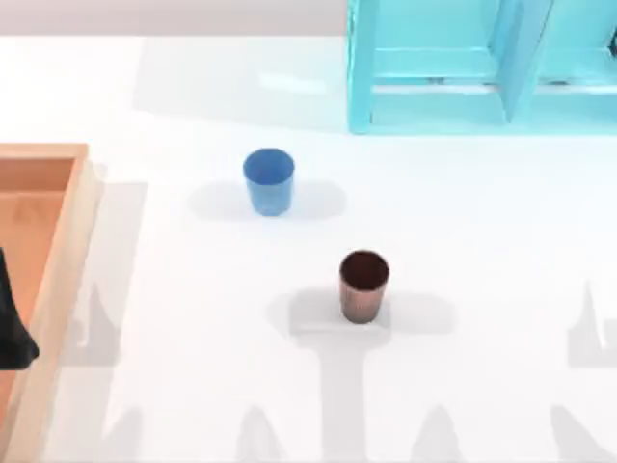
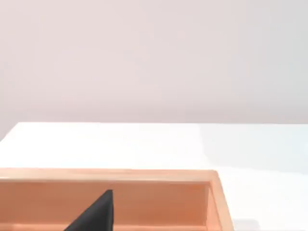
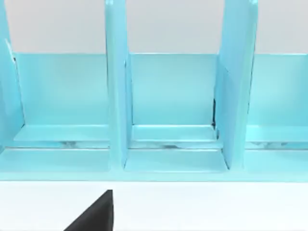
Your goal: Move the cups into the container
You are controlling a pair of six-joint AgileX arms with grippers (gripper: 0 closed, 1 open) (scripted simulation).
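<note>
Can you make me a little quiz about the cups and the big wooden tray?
1. True or false: the blue cup is already inside the wooden tray.
2. Which cup stands nearer the turquoise cabinet in the top view? A) the blue cup B) the brown cup C) both are touching it
3. Fill in: both cups stand upright on the white ____.

Key:
1. False. It stands on the table, to the right of the tray.
2. A. The brown cup sits farther toward the front, and neither touches the cabinet.
3. table.
</note>
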